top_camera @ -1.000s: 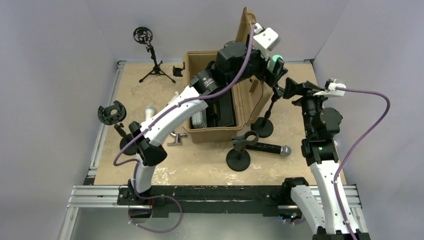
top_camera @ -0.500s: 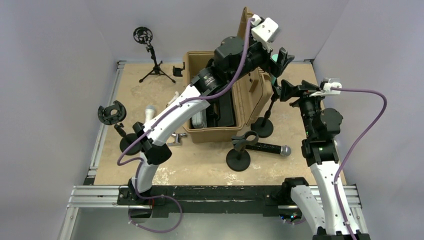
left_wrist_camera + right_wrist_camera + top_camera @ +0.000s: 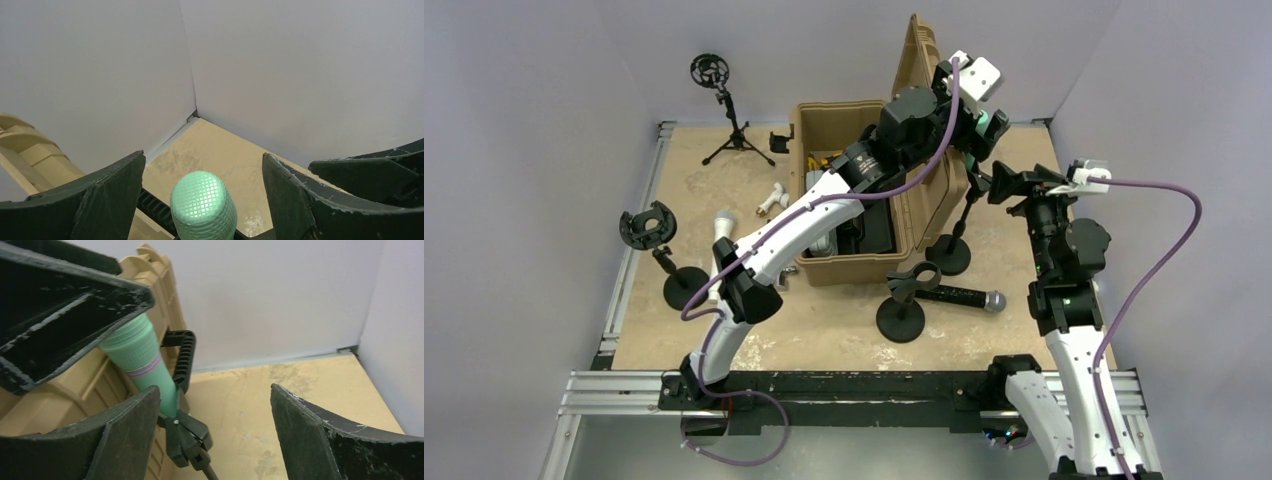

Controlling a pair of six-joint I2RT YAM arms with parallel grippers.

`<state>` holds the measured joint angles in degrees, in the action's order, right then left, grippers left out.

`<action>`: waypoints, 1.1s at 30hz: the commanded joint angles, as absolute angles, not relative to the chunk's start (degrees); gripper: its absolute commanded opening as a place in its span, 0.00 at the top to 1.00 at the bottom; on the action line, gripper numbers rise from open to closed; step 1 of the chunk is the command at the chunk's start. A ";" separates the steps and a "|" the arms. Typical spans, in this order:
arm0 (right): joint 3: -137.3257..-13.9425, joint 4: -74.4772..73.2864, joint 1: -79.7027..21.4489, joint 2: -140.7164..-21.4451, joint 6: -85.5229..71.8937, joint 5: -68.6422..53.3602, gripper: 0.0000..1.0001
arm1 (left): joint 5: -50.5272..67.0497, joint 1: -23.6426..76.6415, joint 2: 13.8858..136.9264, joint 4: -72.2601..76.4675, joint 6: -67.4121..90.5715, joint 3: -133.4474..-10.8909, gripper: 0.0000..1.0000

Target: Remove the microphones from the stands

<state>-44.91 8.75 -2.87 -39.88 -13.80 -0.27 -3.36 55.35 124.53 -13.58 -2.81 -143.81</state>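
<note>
Item: green microphone (image 3: 203, 205), seated in the clip of its stand (image 3: 951, 250), at 1 o'clock on the table (image 3: 724, 340), beside the tan case (image 3: 802, 140) lid. We record left gripper (image 3: 202, 157) fingers apart, flanking the grille, with gaps on both sides. Right gripper (image 3: 215, 389) fingers apart, with the microphone at its 9 o'clock.

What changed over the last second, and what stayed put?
The left arm swung right, elbow included, carrying the left gripper slightly rightward around the green mic. Its jaws straddle the mic head, open, not gripping. Nothing was taken hold of or let go. The mic remains clipped in its stand, and the right gripper stayed open beside the clip.
</note>
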 commanded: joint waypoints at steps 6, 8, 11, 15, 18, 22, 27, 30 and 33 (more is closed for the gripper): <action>-44.88 8.67 -2.97 -36.99 -12.01 6.43 0.20 | -0.27 54.93 121.48 -24.20 -5.50 -143.76 0.19; -43.80 10.57 -2.98 -37.64 -11.75 3.13 0.20 | 1.20 54.99 120.42 -25.96 -5.42 -143.04 0.21; -41.78 15.63 -2.95 -38.45 -11.80 -3.41 0.19 | 2.83 54.93 119.47 -27.59 -5.18 -142.47 0.22; -40.62 19.65 -2.91 -41.51 -11.72 -9.61 0.18 | 3.19 54.93 119.36 -28.05 -4.67 -143.09 0.20; -39.85 21.22 -2.92 -41.62 -12.11 -9.87 0.18 | 3.64 54.93 119.48 -28.29 -4.57 -144.05 0.17; -38.93 23.75 -2.92 -39.86 -11.70 -8.39 0.17 | 4.24 54.94 118.31 -26.98 -3.89 -144.16 0.09; -41.72 20.91 -2.95 -41.41 -11.07 -9.43 0.17 | 6.17 54.99 116.49 -27.68 -1.35 -146.51 0.05; -41.73 18.68 -2.98 -41.41 -10.21 -9.65 0.17 | 8.00 54.93 113.34 -27.61 0.33 -145.86 0.04; -42.23 17.92 -2.98 -42.23 -11.04 -10.55 0.16 | 10.53 54.94 109.86 -27.32 3.86 -144.78 0.03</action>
